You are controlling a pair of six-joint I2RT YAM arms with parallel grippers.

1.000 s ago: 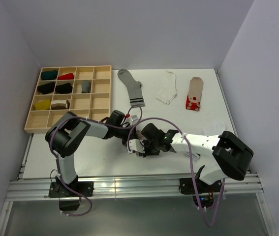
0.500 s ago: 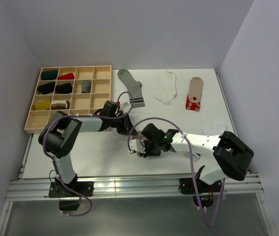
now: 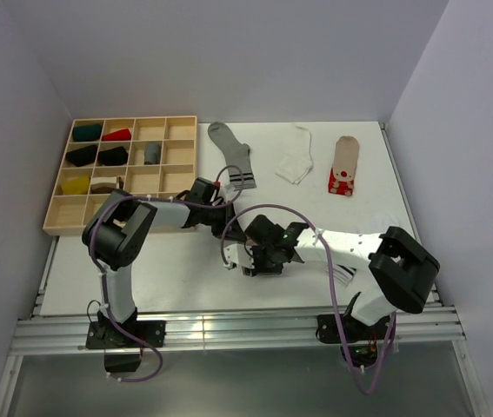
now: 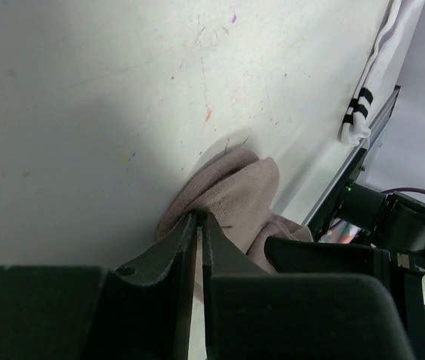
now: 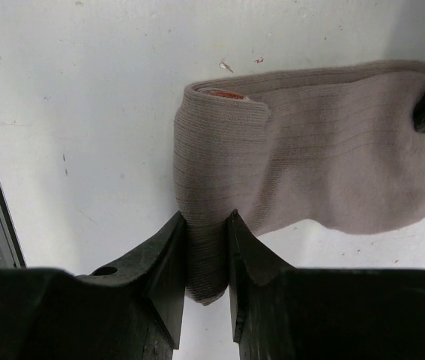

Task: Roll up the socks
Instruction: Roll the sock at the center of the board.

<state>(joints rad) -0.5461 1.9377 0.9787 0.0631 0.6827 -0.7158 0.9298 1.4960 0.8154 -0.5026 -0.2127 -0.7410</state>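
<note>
Finds right fingers closed on the rolled end of a taupe sock, the thick fold squeezed between them; finds left fingers set nearly together, tips nipping the thin far edge of the same sock; locates that sock flat on the bench near the front middle, lying between the two arms and mostly hidden under them in the top view; notes a red patch inside the rolled end. Records, toward the back of the bench, a grey sock with dark cuff stripes, a white sock and a second taupe sock with a red-and-white end, each lying apart; records a white black-striped sock near the right edge. Logs a wooden compartment tray at back left; rolled socks in several of its left compartments.
</note>
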